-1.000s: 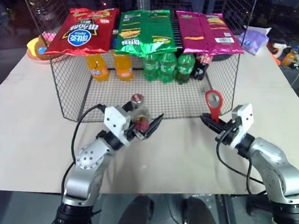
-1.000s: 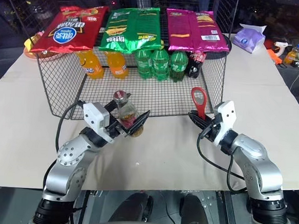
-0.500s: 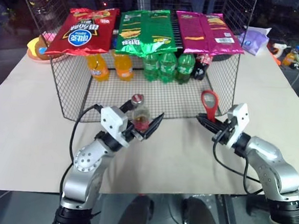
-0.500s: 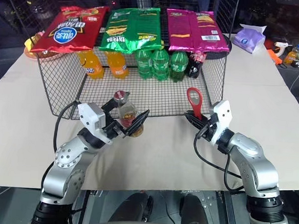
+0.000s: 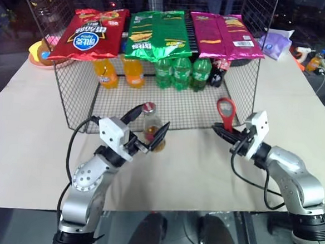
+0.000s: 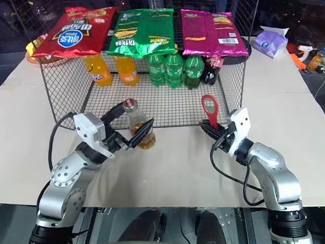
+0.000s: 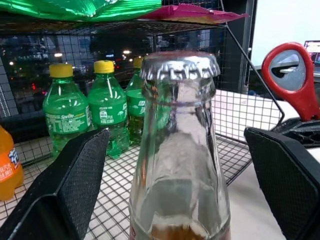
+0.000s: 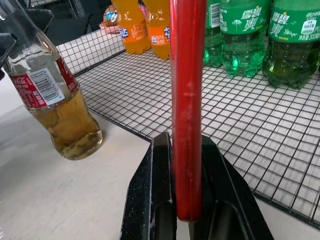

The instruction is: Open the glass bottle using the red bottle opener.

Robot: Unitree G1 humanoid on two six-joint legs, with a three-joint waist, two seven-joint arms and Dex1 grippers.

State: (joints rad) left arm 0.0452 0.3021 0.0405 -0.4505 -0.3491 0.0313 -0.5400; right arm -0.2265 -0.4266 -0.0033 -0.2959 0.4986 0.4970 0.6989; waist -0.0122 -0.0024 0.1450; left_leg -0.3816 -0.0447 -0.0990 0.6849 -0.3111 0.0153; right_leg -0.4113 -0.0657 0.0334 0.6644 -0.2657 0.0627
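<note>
The glass bottle (image 5: 148, 116) stands upright on the table at the front edge of the wire rack, its amber drink low in the body and its silver crown cap (image 7: 180, 67) on. My left gripper (image 5: 146, 125) is open, with its pads (image 7: 75, 185) wide on either side of the bottle's neck, apart from the glass. To the right, my right gripper (image 5: 227, 132) is shut on the handle of the red bottle opener (image 5: 226, 108). The opener (image 8: 187, 100) stands upright with its ring head on top, a short way right of the bottle (image 8: 55, 110).
A wire rack (image 5: 75, 96) stands behind the bottle, with chip bags (image 5: 160, 35) lying on its top. Orange bottles (image 5: 118, 74), green bottles (image 5: 181, 73) and a dark bottle (image 5: 217, 73) stand inside at the back. A purple tissue pack (image 5: 277, 43) lies at the far right.
My left gripper has eased slightly to the left, so the bottle's amber lower part now shows between its fingers. The opener has leaned a touch toward the bottle.
</note>
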